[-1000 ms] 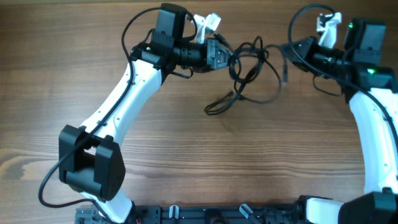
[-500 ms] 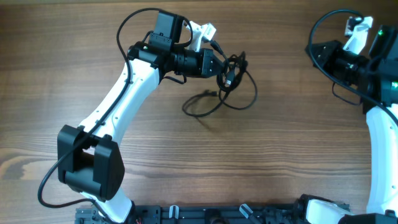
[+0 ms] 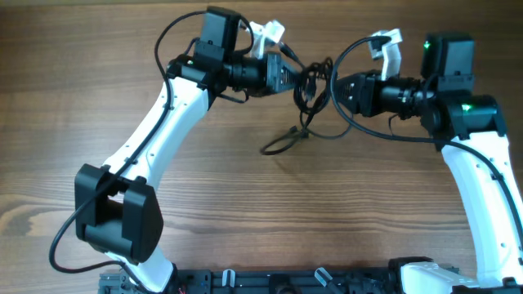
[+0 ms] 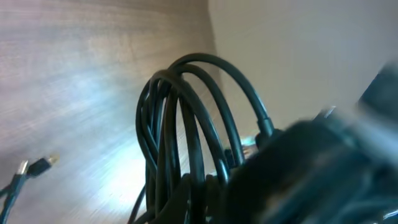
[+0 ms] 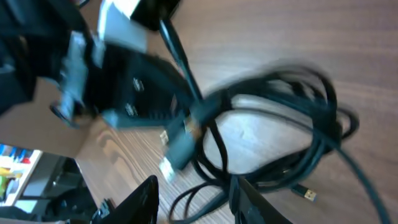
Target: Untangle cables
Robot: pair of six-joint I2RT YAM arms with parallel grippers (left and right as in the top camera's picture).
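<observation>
Toward the far side of the table [image 3: 245, 196], left gripper [image 3: 292, 78] clamped on a bundle of black cables [image 3: 314, 88], one loop hanging down above the wood, right gripper [image 3: 338, 90] just beside the bundle, fingers parted, facing the left gripper

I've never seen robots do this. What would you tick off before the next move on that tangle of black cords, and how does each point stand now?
1. Left tool grips the thin black flexible cables: ok, shut on the bundle.
2. Right tool ready to grab: ok, fingers apart in its wrist view.
3. Right tool near the bundle: ok, just beside it, facing it.
4. One strand singled out: cannot tell, loops overlap and both wrist views are blurred.
5. Loose looped end free to follow: ok, it hangs unpinned above the brown wooden table.
</observation>
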